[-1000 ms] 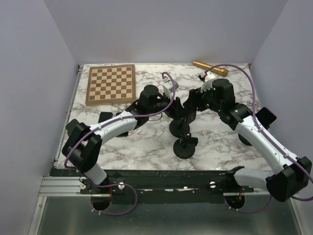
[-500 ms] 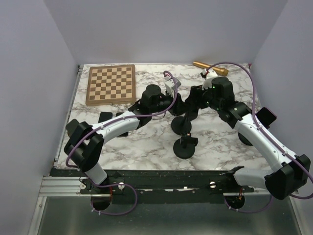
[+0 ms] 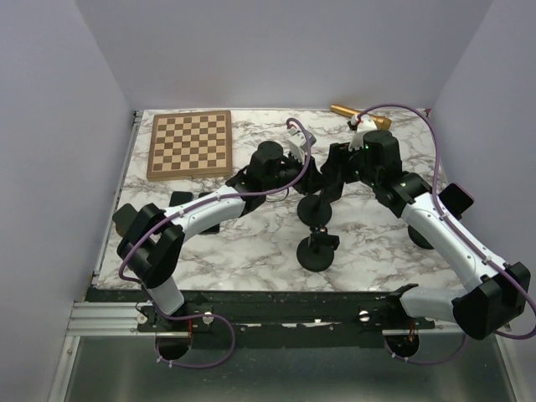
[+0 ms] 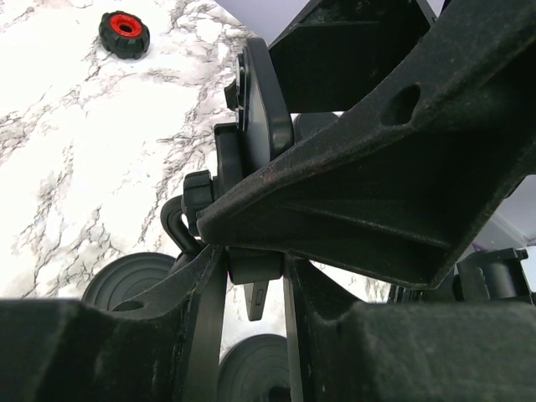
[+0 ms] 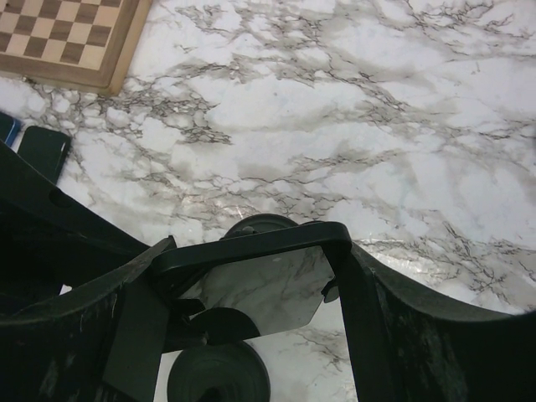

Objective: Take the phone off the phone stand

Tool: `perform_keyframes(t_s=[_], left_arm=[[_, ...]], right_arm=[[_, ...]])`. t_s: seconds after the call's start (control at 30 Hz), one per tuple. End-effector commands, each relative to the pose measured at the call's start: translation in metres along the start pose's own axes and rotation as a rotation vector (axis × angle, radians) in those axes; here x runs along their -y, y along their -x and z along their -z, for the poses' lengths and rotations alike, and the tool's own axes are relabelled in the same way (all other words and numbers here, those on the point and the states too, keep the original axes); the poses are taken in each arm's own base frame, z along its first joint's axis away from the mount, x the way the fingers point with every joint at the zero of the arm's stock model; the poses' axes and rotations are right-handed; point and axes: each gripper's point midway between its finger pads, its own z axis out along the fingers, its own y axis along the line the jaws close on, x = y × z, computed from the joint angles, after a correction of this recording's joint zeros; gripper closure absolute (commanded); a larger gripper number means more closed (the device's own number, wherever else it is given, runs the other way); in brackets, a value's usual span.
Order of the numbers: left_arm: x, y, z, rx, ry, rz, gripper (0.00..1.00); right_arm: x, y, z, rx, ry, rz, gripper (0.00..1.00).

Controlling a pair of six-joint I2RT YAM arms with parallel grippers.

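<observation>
Over the marble table [image 3: 251, 243], the largest change is in the left arm [image 3: 209, 208]. It has pushed forward and to the right, so its wrist now crowds against the right arm [image 3: 444, 230] above the phone stand [image 3: 313, 213] in the middle. With that reach the left jaws have drawn in from wide apart to a narrow gap. The left wrist view shows their fingers [image 4: 201, 327] on either side of a small black block at the foot of the stand's cradle, apparently pinching it. The right jaws have not shifted. In the right wrist view they are clenched on the edges of the phone [image 5: 264, 289], whose glossy face mirrors the marble. The phone is not out yet and looks to be seated upright in the cradle. This reads as one arm bracing the stand so the other can lift the phone free, a lift not yet begun. From above, the two wrists cover phone and cradle only partly, leaving a dark slab of them on show above the stand's round foot. A second, similar stand [image 3: 318, 251] sits nearer the arm bases. In the left wrist view a dark finger of the other arm fills most of the frame, so the phone shows only edge-on. Whether the left fingers truly bear on the block is hard to tell.
</observation>
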Motion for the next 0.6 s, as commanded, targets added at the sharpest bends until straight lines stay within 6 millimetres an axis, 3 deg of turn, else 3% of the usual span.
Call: perform_keyframes(t_s=[0.0,0.2,0.57], left_arm=[[0.012,0.029,-0.01,0.089,-0.015,-0.027,0.63],[0.014,0.03,-0.014,0.088,-0.021,-0.018,0.54],[0.013,0.04,-0.012,0.121,0.002,-0.017,0.58]], right_arm=[[-0.019,0.021,0.002,0.052,0.068,-0.004,0.99],[-0.018,0.018,0.0,0.042,0.064,0.005,0.99],[-0.016,0.016,-0.002,0.034,0.06,0.015,0.99]])
